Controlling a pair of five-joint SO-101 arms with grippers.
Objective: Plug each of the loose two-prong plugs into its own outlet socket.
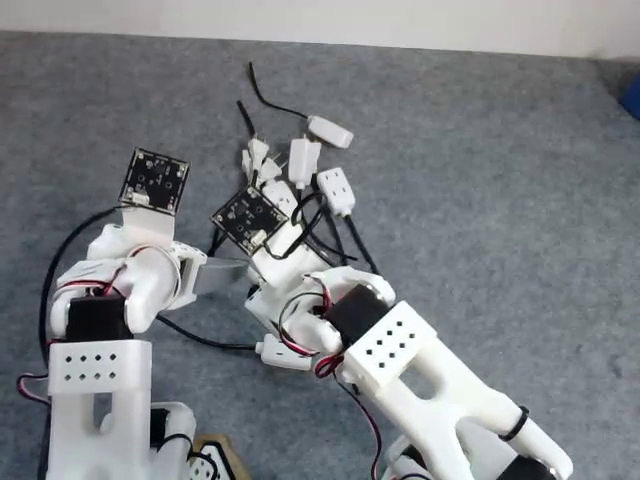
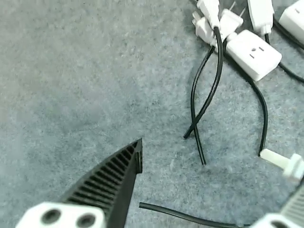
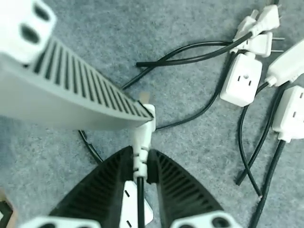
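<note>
Grey carpeted table (image 1: 520, 200) under everything; my right gripper (image 3: 140, 154) is clamped on one white plug (image 3: 142, 130) at its cord end; my left gripper (image 2: 221, 164) gapes wide just beside that plug; outlet sockets (image 3: 242, 78) and loose plugs (image 3: 263, 28) lie clustered nearby, black cords (image 2: 209, 85) crossing.

Grey, felt-like covering runs right across the bench (image 1: 520, 200), fuzzy and even up close in both wrist views. Up at the far edge there's a pale strip (image 1: 420, 25) along the covering, and a blue object (image 1: 631, 95) pokes in at the right-hand edge. Down at the near edge sits a tan board corner (image 1: 222, 449).
</note>
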